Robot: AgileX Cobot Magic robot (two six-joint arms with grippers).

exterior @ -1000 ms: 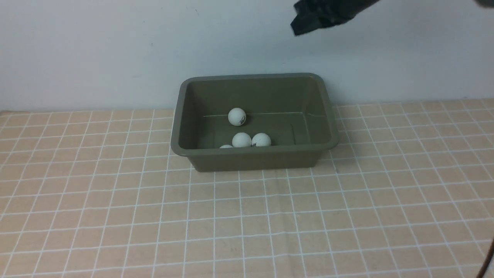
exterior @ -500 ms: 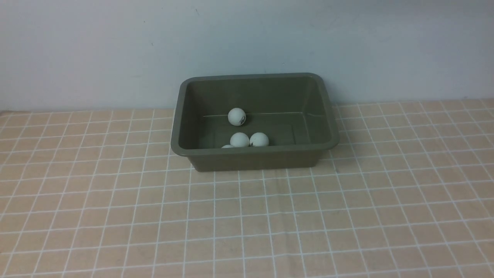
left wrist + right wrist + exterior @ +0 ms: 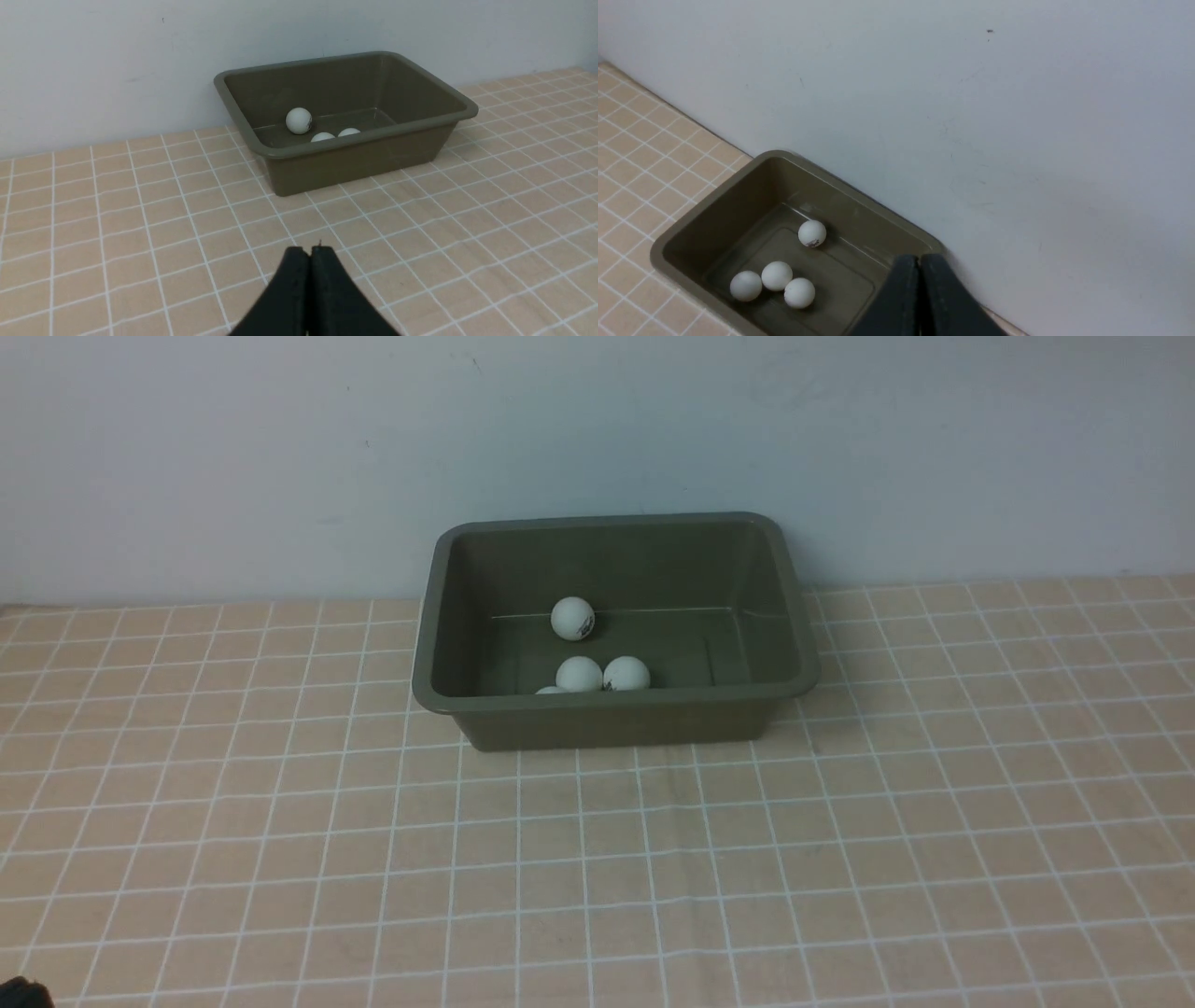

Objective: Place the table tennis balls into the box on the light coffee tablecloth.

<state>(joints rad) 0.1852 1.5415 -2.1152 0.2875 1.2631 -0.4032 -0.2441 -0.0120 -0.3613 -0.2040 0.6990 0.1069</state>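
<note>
The box (image 3: 616,703) is an olive-green plastic tub with rounded corners and a rolled rim. It sits in the upper middle of the front view, on the light coffee tablecloth (image 3: 597,859) — peach cloth with thin white lines in small squares. All four table tennis balls (image 3: 776,275) lie inside it, round, white, not shiny. Three bunch by the near wall. The lone ball (image 3: 572,618) farther back has a small dark mark, too tiny to read. The left gripper (image 3: 309,254) has black fingers pressed together, holding nothing, above the cloth. The right gripper (image 3: 920,263) is pinched closed too — empty, up over the box.
</note>
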